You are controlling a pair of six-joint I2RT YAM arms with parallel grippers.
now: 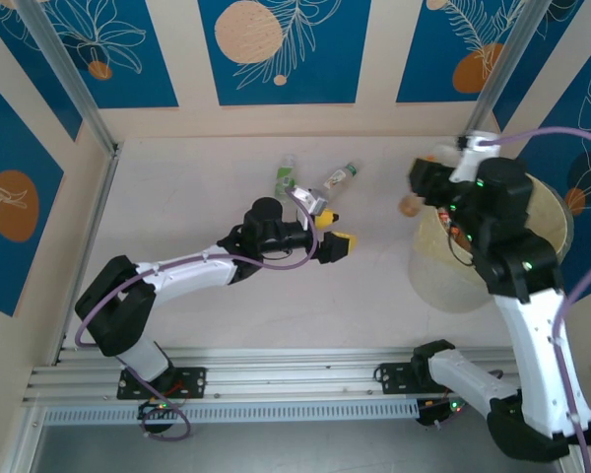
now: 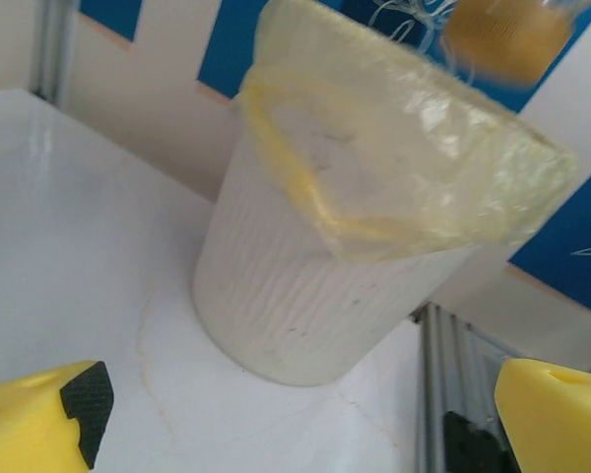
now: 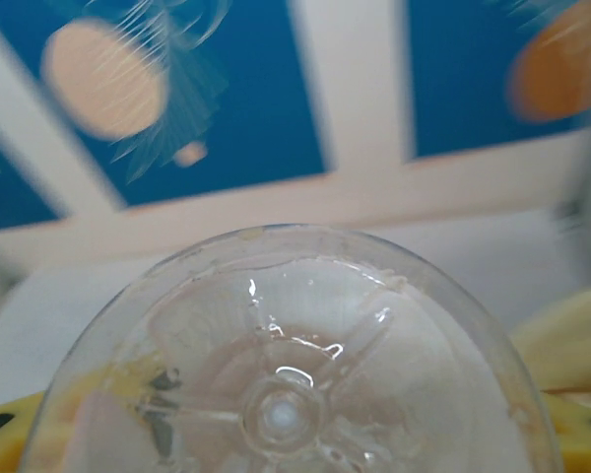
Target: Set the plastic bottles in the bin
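A clear plastic bottle, seen base-on with a moulded star of ribs, sits between the yellow fingers of the right gripper. They appear to pinch its sides. From above it hangs just beside the bin's far-left rim, not yet over the opening.

The bin is a pale, finely ribbed round tub with a thin, crinkled yellow liner over its rim. To do this well, carry the bottle over the middle of the opening before letting go, since thin plastic slips and bounces.

The left gripper is well above mid-table with jaws spread wide and empty. Two more bottles lie beyond it on the smooth white table.
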